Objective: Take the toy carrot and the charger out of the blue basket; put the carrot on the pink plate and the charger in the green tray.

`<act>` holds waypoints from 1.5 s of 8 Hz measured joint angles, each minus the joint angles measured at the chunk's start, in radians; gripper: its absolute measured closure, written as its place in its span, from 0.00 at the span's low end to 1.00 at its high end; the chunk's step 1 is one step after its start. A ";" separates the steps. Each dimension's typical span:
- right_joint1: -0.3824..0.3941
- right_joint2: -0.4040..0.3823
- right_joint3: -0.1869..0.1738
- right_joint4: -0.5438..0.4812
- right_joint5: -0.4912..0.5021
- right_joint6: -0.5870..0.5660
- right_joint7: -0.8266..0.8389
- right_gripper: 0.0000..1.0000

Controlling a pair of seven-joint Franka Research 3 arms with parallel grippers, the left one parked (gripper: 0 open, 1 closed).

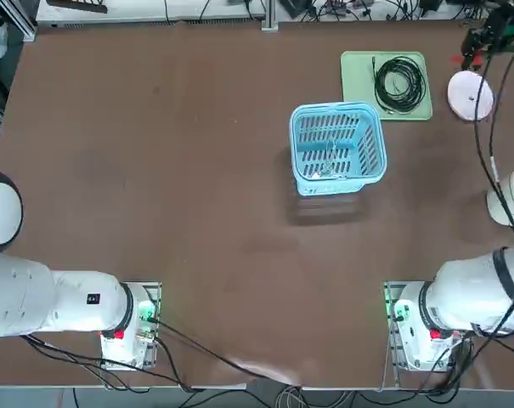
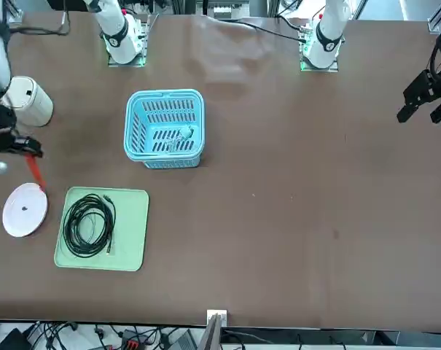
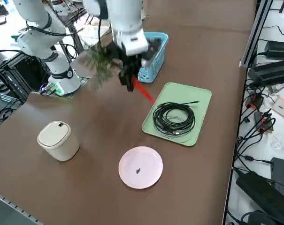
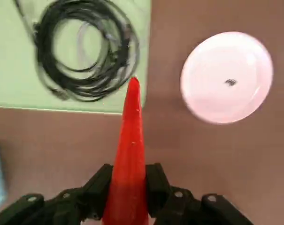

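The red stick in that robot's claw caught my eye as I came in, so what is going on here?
The right arm's claw is shut on the toy carrot and carries it above the table between the blue basket and the pink plate. The plate has no carrot on it yet. A coiled black cable already lies in the green tray.

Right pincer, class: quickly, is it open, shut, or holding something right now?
Right pincer: shut on the toy carrot, carried in the air between the green tray and the pink plate.
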 joint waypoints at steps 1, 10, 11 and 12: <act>-0.047 0.056 0.000 0.004 -0.021 0.083 -0.076 0.63; -0.201 0.359 0.003 0.080 -0.050 0.519 -0.401 0.63; -0.202 0.368 0.004 0.085 -0.050 0.521 -0.402 0.63; -0.202 0.371 0.006 0.087 -0.050 0.521 -0.402 0.63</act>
